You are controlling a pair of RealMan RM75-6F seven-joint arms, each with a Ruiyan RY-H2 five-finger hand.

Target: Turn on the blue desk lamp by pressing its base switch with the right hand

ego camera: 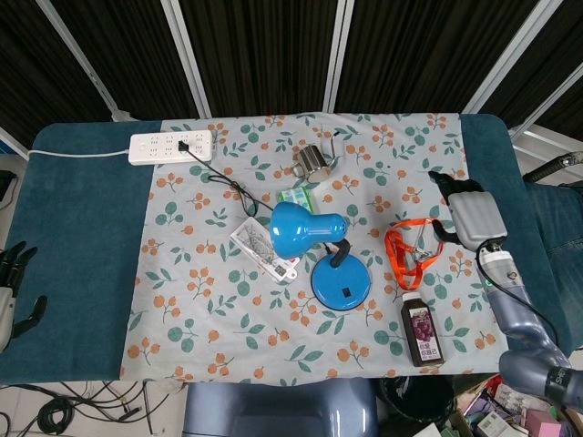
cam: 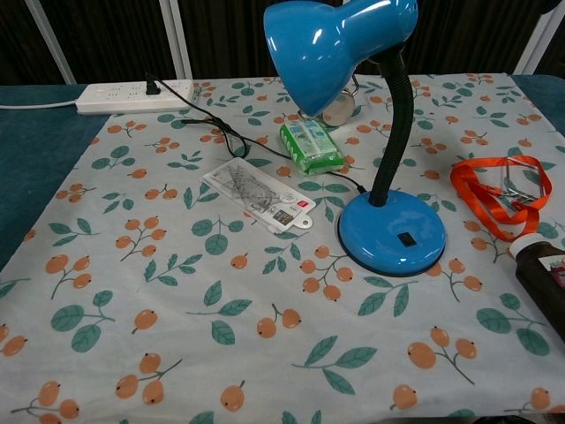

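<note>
The blue desk lamp stands mid-table on the floral cloth, its shade (ego camera: 301,228) unlit and tipped toward the left. Its round base (ego camera: 340,279) carries a small dark switch (ego camera: 346,292), seen closer in the chest view as the switch (cam: 404,238) on the base (cam: 393,234). My right hand (ego camera: 469,215) hovers at the cloth's right edge, well to the right of the base, fingers apart and holding nothing. My left hand (ego camera: 9,289) hangs off the table's left edge, open and empty. Neither hand shows in the chest view.
An orange lanyard (ego camera: 410,246) and a dark bottle (ego camera: 422,332) lie between my right hand and the lamp base. A green packet (ego camera: 296,198), metal cup (ego camera: 311,162) and card (ego camera: 264,246) sit behind and left of the lamp. The power strip (ego camera: 171,147) lies far left.
</note>
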